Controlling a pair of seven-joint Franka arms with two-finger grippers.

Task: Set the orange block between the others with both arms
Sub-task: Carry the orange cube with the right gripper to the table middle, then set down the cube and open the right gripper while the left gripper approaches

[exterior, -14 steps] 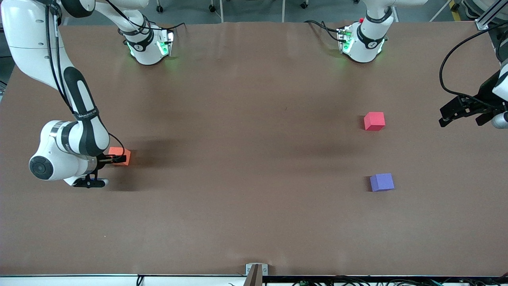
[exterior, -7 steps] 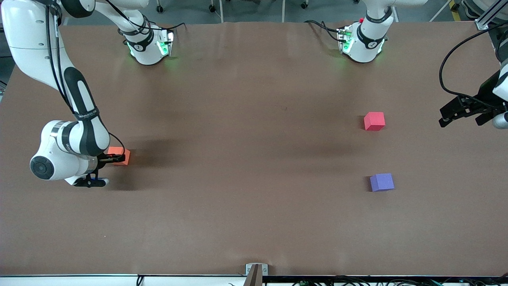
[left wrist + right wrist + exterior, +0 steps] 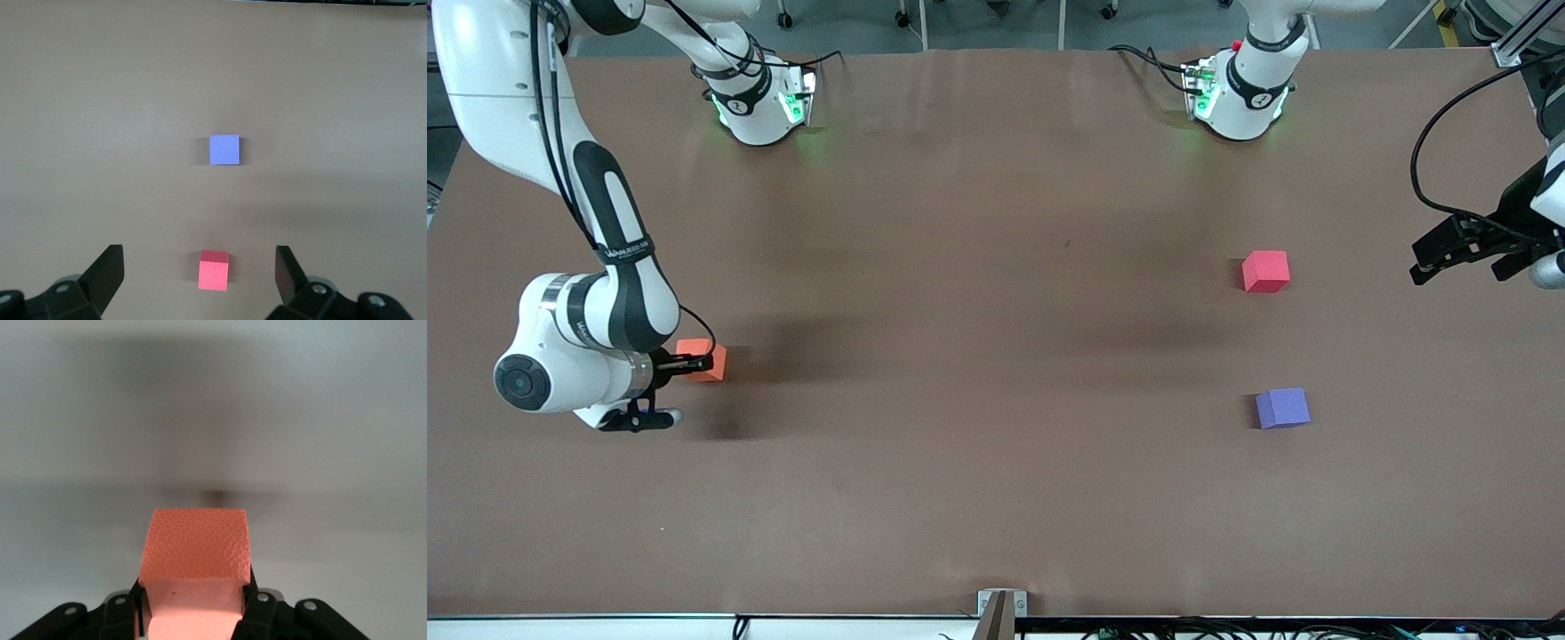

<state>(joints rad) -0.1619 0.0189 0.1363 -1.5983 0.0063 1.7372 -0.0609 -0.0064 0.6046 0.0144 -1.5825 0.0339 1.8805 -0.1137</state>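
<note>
Two grippers, right gripper pinching orange block, left gripper spread, labels unreadable

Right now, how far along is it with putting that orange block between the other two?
Early days. Done: the right hand has shut on the orange block at the right arm's end of the table. In hand: that grip, shown snug in the right wrist view. Left: bringing it across to the gap between the red block and purple block. The left hand waits open near them.
</note>
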